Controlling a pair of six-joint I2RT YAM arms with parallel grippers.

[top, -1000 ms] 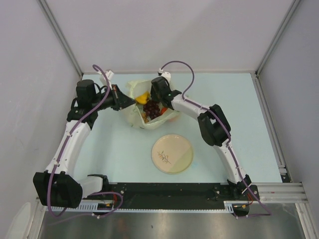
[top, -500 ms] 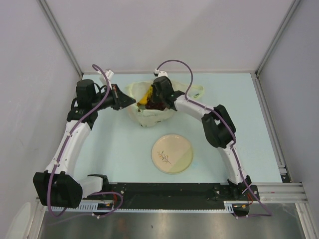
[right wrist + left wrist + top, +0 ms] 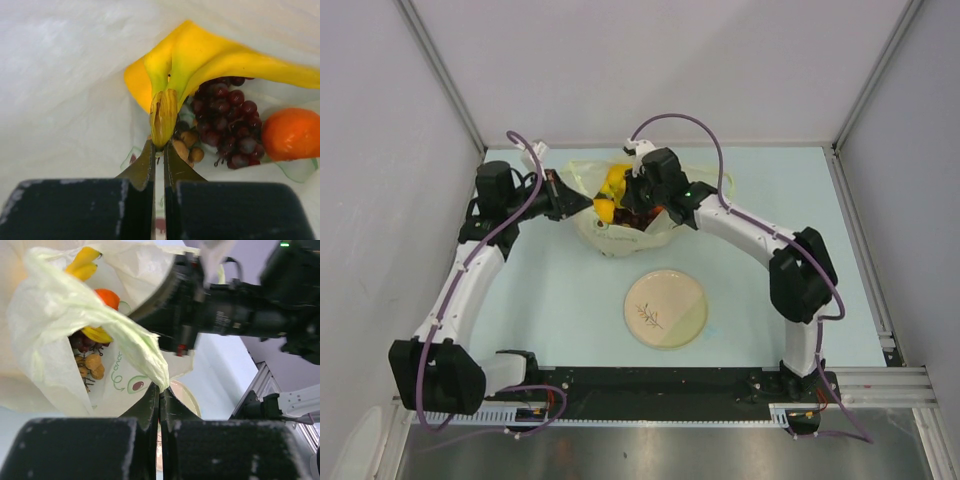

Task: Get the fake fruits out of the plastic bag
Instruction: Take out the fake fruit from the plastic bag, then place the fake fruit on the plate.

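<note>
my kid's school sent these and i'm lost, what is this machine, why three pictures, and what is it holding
These are two robot arms bolted at the near edge of a pale blue table. The wide picture looks down from above. The other two come from a small camera on each arm's wrist, so you see each pincer up close. On the table lie a cream plate and a thin plastic bag of fake fruits. The left pincer is shut on the bag's rim. The right pincer reaches inside, shut on the stem of the yellow bananas. Beside them are dark grapes, an orange and brown bits.
</note>
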